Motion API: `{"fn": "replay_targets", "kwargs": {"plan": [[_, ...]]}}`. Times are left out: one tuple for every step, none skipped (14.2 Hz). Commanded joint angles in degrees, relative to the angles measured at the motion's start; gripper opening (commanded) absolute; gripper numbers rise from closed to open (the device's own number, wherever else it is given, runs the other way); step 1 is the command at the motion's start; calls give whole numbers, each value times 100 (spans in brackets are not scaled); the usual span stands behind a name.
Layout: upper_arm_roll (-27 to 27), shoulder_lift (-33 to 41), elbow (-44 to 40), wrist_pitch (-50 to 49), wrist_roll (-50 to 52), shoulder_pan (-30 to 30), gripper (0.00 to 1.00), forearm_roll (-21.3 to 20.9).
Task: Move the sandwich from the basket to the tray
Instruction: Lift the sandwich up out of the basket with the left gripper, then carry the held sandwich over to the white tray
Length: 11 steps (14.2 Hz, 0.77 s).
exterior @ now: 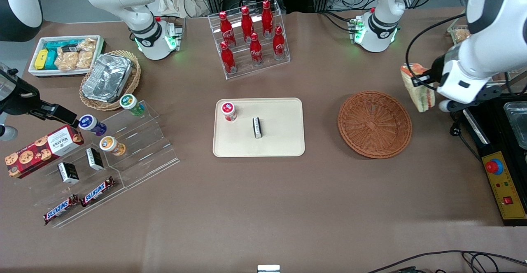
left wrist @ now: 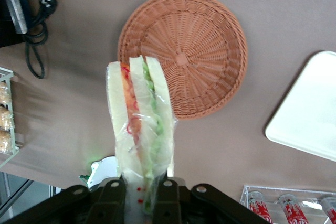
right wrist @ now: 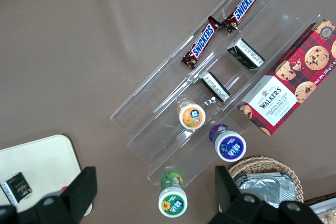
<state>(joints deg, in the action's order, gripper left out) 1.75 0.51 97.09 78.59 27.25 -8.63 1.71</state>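
My left gripper (left wrist: 140,190) is shut on the sandwich (left wrist: 139,124), a plastic-wrapped wedge of white bread with orange-red and green layers. In the front view the sandwich (exterior: 418,87) hangs in the air above the table, off the basket's edge toward the working arm's end, with the gripper (exterior: 426,77) beside it. The round reddish-brown wicker basket (exterior: 374,124) is empty; it also shows in the left wrist view (left wrist: 182,52). The cream tray (exterior: 284,141) lies at mid-table, and its corner shows in the left wrist view (left wrist: 310,114).
A small red-lidded jar (exterior: 229,111) and a small dark box (exterior: 257,127) sit on the tray. A rack of red bottles (exterior: 250,36) stands farther from the front camera. A control box (exterior: 504,182) with a red button and black equipment lie at the working arm's end.
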Motion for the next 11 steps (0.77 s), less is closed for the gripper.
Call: {"fn": "replay_targets", "kwargs": {"plan": [[351, 125, -50, -134, 149, -7, 0, 146], [518, 125, -59, -134, 289, -7, 0, 146], [720, 108, -93, -108, 368, -25, 0, 137], [861, 107, -103, -64, 413, -34, 0, 128], [993, 64, -103, 6, 431, -121, 0, 102], [1038, 2, -103, 120, 439, -235, 0, 111], [1064, -50, -59, 208, 379, -297, 0, 146], [1108, -199, -50, 305, 334, -367, 0, 146], [1239, -339, -41, 428, 334, -472, 0, 146], [1336, -498, -41, 568, 334, -508, 0, 146], [1468, -638, -24, 839, 360, -578, 0, 146]]}}
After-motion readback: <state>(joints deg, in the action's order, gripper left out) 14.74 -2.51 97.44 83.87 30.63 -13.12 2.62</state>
